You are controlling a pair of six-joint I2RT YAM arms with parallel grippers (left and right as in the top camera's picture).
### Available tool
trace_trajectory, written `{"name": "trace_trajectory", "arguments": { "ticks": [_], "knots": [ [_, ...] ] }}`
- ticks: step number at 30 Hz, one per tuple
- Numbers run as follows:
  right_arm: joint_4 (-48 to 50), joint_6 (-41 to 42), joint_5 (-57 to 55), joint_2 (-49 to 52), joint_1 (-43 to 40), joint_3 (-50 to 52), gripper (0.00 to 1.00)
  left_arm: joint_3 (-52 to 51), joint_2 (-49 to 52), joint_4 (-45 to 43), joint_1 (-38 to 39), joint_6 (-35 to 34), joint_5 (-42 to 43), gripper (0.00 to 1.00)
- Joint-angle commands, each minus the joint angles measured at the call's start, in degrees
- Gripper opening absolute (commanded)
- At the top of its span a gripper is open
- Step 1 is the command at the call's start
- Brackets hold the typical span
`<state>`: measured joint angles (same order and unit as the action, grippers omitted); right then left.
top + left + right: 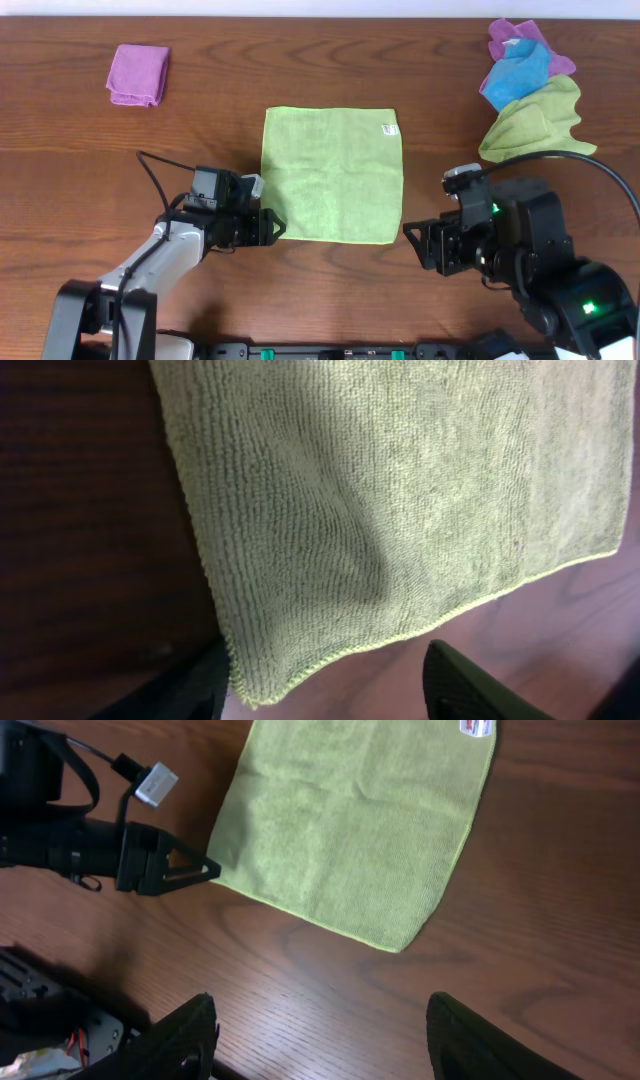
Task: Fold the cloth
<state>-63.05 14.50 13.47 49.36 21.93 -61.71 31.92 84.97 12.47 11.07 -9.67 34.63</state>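
We see the lime-green cloth (332,175) spread flat and square in the middle of the desk (200,120), its white label (390,129) at the far right corner. Our left tool (268,226) sits at the near left corner with its fingers (460,680) spread wide, the corner lying between them ungripped, while our right tool (415,240), also wide and empty, hangs just off the near right corner, apart from it. A folded purple cloth (138,74) lies far left and a pile of coloured cloths (530,90) far right, both well apart.
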Motion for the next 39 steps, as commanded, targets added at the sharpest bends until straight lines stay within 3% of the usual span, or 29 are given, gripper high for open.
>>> {"name": "trace_trajectory", "arguments": {
  "ticks": [1,3,7,10,12,18,23,30,39],
  "knots": [
    [0.33,0.68,0.02,-0.35,0.22,0.13,0.68,-1.95,3.54,0.96,0.13,-2.43,-1.36,0.56],
    [0.52,0.68,0.02,-0.35,0.22,0.13,0.68,-1.95,3.52,0.98,0.15,-2.82,-1.33,0.50],
    [0.70,0.68,-0.20,-0.35,0.22,0.13,0.67,-1.95,3.52,1.38,0.13,-4.61,-1.36,0.27],
    [0.68,0.68,-0.63,-0.35,0.22,0.13,0.67,-1.95,3.52,1.62,0.13,-4.74,-1.33,0.19],
    [0.68,0.68,-0.87,-0.35,0.22,0.13,0.67,-1.95,3.52,1.70,0.13,-4.74,-1.33,0.07],
    [0.50,0.70,-4.63,-0.35,0.22,1.40,0.72,-1.53,2.95,1.57,0.11,-6.25,-0.20,0.05],
    [2.38,3.63,-4.20,-0.35,-1.57,8.41,0.77,1.11,0.04,2.38,0.09,-6.51,2.95,0.05],
    [13.55,6.19,9.51,-0.02,-4.92,23.39,0.78,7.72,-7.39,7.13,0.09,-7.28,2.89,0.05],
    [25.90,12.96,28.65,3.78,-5.35,34.40,0.80,11.85,-10.64,8.72,0.09,-7.30,2.86,0.06]
  ]
}}
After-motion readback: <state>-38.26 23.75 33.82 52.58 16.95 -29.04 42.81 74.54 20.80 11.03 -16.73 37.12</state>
